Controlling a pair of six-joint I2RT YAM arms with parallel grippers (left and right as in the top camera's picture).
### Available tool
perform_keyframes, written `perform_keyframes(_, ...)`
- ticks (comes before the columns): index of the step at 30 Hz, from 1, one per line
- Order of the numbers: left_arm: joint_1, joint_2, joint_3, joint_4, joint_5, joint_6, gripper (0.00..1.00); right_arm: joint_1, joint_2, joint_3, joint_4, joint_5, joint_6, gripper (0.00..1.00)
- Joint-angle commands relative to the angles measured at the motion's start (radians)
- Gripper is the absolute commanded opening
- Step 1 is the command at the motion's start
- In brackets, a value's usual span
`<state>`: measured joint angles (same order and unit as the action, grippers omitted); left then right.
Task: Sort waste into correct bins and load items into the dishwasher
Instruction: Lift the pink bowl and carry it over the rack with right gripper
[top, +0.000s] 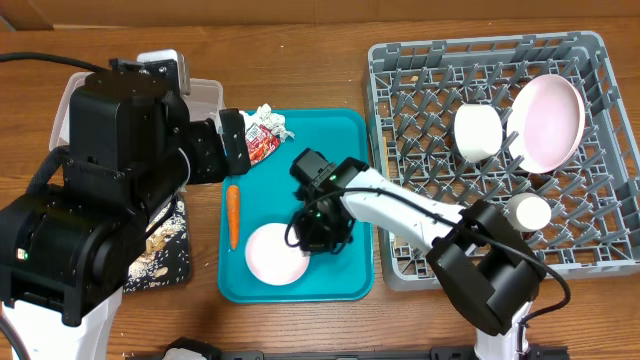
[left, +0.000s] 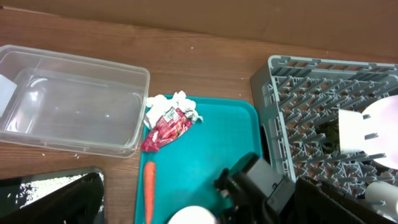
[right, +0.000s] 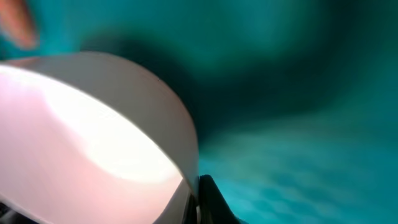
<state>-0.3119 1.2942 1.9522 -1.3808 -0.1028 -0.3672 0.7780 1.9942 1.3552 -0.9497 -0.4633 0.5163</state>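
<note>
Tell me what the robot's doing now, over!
Right gripper at rim of pale bowl on teal tray, grip unclear. Left gripper open, high above table. Carrot beside bowl, apart.

You are getting open room over the teal tray (top: 335, 150) toward its 1 o'clock corner. At 9 o'clock the carrot (top: 233, 215) is lying lengthwise. At 11 o'clock the red wrapper (top: 262, 146) and crumpled paper (top: 270, 118) are crowding the corner. The right arm (top: 400, 205) is barring the 3 o'clock edge beside the rack (top: 400, 90).
</note>
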Motion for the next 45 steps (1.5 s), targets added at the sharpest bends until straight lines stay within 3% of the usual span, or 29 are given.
perform_keyframes(1,0.006,-0.002,0.009,-0.005,-0.013,-0.010,1.00,-0.054,-0.081,0.075,-0.080,0.223,0.014,0.04)
perform_keyframes(7,0.006,-0.002,0.009,0.003,-0.013,-0.010,1.00,-0.177,-0.208,0.296,-0.324,0.558,0.008,0.04)
perform_keyframes(10,0.006,-0.002,0.009,0.005,-0.013,-0.004,1.00,-0.274,-0.248,0.378,-0.394,0.583,0.007,0.04)
perform_keyframes(13,0.006,-0.002,0.009,0.001,-0.027,0.001,1.00,-0.377,-0.275,0.416,-0.443,0.663,-0.006,0.04)
perform_keyframes(21,0.006,-0.002,0.009,0.003,-0.061,0.001,1.00,-0.550,-0.292,0.419,-0.488,1.211,0.120,0.04)
perform_keyframes(24,0.006,-0.001,0.009,0.009,-0.061,0.001,1.00,-0.550,-0.292,0.419,-0.498,1.348,0.185,0.04)
perform_keyframes(36,0.006,0.000,0.009,0.002,-0.061,0.001,1.00,-0.353,-0.263,0.417,-0.476,1.563,0.184,0.04)
perform_keyframes(45,0.006,0.000,0.009,0.000,-0.062,0.001,1.00,-0.314,-0.155,0.406,-0.530,1.502,0.189,0.04)
